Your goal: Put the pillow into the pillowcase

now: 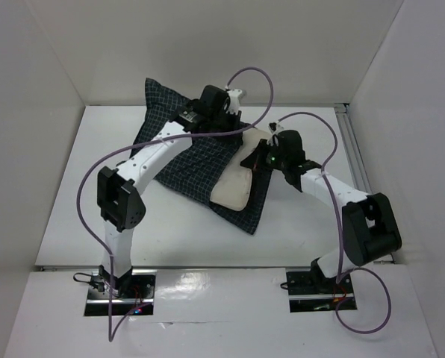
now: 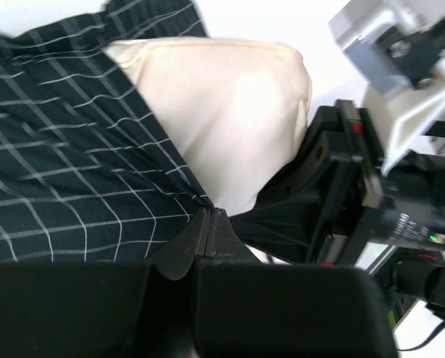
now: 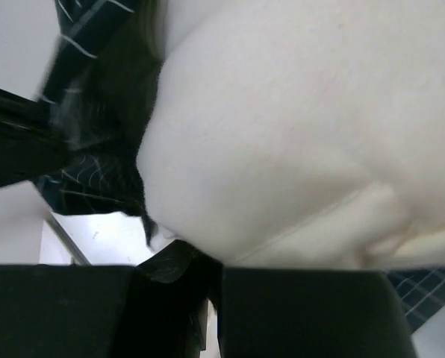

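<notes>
The pillow point(image 1: 234, 186) sits half inside the pillowcase point(image 1: 179, 160), poking out toward 4 o'clock. The left gripper point(image 2: 211, 235) pinches the pillowcase edge. The right gripper point(image 3: 200, 265) is squeezed shut against the pillow. Next, I think, the case needs pulling over it.

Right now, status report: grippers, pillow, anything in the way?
Left gripper shut on pillowcase edge. Right gripper shut at pillow, hold unclear. Pillow partly in, one end out. Both grippers crowd the opening.
</notes>
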Action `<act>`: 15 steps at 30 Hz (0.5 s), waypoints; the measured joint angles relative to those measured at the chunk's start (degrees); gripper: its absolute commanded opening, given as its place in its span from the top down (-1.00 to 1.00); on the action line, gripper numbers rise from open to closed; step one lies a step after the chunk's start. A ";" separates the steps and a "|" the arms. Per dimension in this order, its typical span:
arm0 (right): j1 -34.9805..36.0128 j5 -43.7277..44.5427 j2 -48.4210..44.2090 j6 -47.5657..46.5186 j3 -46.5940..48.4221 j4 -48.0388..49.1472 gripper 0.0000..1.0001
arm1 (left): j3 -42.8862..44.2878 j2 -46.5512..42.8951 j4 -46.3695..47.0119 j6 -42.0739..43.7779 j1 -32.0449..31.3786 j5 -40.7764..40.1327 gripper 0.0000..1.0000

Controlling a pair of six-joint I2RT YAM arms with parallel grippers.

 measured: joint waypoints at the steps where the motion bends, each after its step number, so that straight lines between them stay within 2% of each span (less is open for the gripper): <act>1: -0.04 -0.04 -0.98 0.00 0.00 -0.13 1.00 | -0.44 -1.38 0.50 -0.02 -0.07 -0.02 1.00; 5: 0.04 0.00 -4.04 -0.20 -0.09 -0.33 1.00 | -0.98 -4.72 0.96 0.02 0.98 -0.09 1.00; 9: 0.22 0.11 -5.01 -0.17 -1.07 1.44 1.00 | 1.22 -2.99 1.46 -0.17 2.64 1.33 1.00; 13: 0.28 -1.49 4.26 -0.22 -0.35 5.01 1.00 | 5.29 3.87 1.77 -1.33 3.15 3.17 1.00; 15: 0.20 -2.56 9.86 0.13 0.02 5.11 1.00 | 4.48 6.80 2.21 -2.05 3.32 4.90 1.00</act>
